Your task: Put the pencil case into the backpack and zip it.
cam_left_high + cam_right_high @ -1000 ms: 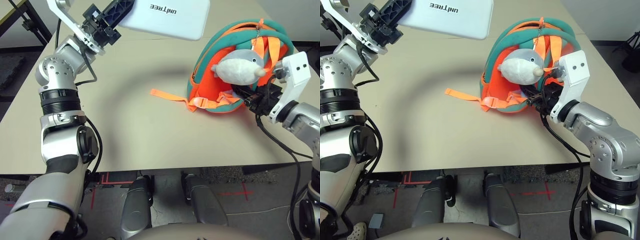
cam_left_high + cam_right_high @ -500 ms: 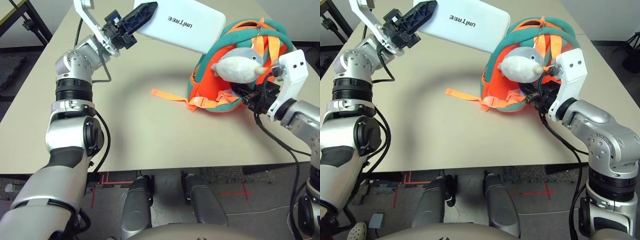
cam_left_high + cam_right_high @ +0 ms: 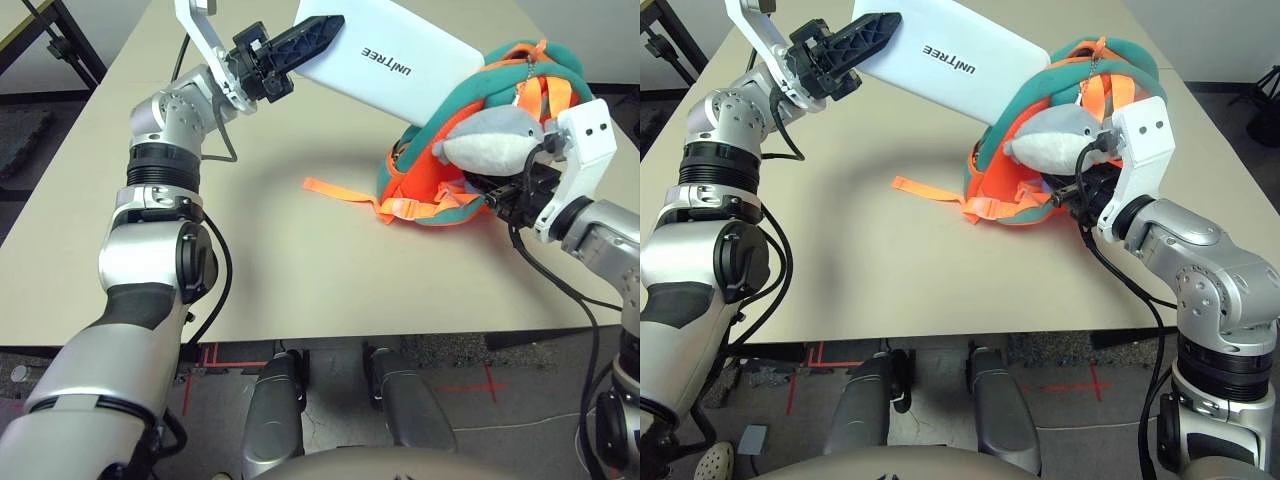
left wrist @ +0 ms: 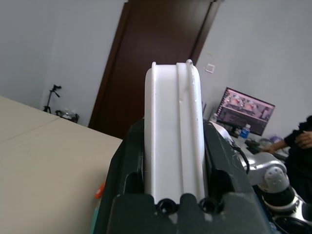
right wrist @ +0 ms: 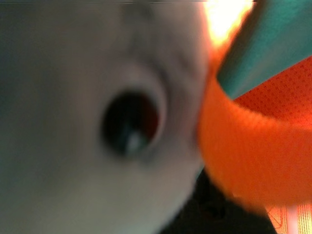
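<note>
On the tan counter (image 3: pixel 300 270), the right gripper (image 3: pixel 505 200) pinches the orange backpack (image 3: pixel 440 190) at its near side, fingers nearly closed, beneath the plush fish charm (image 3: pixel 490 135). Farther back, the left gripper (image 3: pixel 300 45) clamps the white pencil case (image 3: pixel 400 65) by one end, its far end meeting the backpack's teal rim.

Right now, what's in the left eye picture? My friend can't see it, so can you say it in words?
The robot's left gripper holds a flat white rectangular pencil case in the air, its far end at the opening of a small orange backpack with teal trim on a tan table. The right gripper is at the backpack, beside its grey-white plush fish charm.
</note>
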Controlling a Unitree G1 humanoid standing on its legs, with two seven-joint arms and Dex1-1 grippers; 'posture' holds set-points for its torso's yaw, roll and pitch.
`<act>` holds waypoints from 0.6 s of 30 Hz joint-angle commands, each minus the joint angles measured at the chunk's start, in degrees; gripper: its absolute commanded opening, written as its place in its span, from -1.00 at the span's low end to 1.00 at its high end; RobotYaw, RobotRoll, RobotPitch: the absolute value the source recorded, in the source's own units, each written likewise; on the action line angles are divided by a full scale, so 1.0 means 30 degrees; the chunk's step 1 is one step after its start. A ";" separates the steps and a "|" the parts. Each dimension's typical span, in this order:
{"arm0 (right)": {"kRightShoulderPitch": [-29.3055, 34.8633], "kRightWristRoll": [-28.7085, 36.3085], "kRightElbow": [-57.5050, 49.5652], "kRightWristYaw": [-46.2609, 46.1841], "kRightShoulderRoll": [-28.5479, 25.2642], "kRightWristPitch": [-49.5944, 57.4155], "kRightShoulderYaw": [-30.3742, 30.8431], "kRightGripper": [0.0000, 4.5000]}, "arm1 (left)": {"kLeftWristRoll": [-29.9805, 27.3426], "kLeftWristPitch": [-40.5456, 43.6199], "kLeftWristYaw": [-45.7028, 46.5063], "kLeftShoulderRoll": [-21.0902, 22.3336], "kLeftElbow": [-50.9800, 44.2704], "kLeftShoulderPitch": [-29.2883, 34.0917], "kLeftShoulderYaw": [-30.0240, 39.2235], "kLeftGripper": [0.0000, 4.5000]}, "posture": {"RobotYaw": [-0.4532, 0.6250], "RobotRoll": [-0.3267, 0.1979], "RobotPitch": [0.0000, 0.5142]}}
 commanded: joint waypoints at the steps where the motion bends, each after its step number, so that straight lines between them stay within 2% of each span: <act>1: 0.0297 -0.0158 0.0407 0.0107 -0.0011 0.0150 0.0481 -0.84 | 0.0586 0.0444 -0.1626 -0.0529 0.0116 -0.0684 -0.1003 -0.40 | -0.61 0.25 -0.27; 9: 0.0382 -0.0419 0.0777 0.0331 0.0025 -0.0277 0.0536 -0.84 | 0.1919 -0.0619 -0.2759 -0.0771 0.0208 -0.0703 -0.1973 -0.40 | -0.61 0.25 -0.27; 18: 0.0388 -0.0650 0.0990 0.0465 0.0147 -0.0513 0.0668 -0.84 | 0.4358 -0.5144 -0.1998 -0.2034 0.0740 -0.0461 -0.2875 -0.40 | -0.60 0.25 -0.25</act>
